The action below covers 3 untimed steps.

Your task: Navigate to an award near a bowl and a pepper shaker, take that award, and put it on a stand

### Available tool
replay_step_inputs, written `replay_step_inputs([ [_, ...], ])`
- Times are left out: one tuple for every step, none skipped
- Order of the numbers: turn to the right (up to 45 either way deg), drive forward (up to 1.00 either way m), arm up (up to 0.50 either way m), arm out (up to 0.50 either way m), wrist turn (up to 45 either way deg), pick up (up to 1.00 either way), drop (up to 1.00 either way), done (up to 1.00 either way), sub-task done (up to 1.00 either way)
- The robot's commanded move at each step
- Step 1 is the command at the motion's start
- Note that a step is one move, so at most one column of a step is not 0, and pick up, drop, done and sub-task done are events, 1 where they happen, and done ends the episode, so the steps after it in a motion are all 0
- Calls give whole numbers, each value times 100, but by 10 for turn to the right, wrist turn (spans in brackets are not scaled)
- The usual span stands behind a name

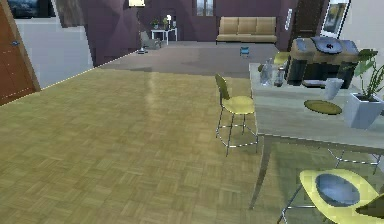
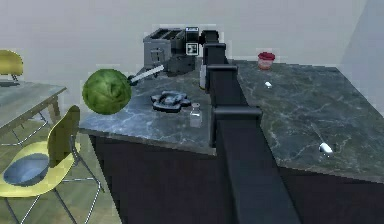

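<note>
The pincer ends by a green ball on the bench; whether it holds anything cannot be told. A dark thing, perhaps the award, lies beside a shaker.

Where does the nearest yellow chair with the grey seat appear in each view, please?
Forward view: the yellow chair is in the bottom right corner, at the table's near end.
Arm side view: the yellow chair is at the lower left, between the table and the dark counter.
Shared landmark: the light-topped table.
</note>
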Motion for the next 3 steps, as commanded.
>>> replay_step_inputs([
  [0, 0, 0, 0, 300, 0, 0, 0, 0],
  [0, 0, -14, 0, 0, 0, 0, 0, 0],
  [0, 0, 0, 0, 0, 100, 0, 0, 0],
])
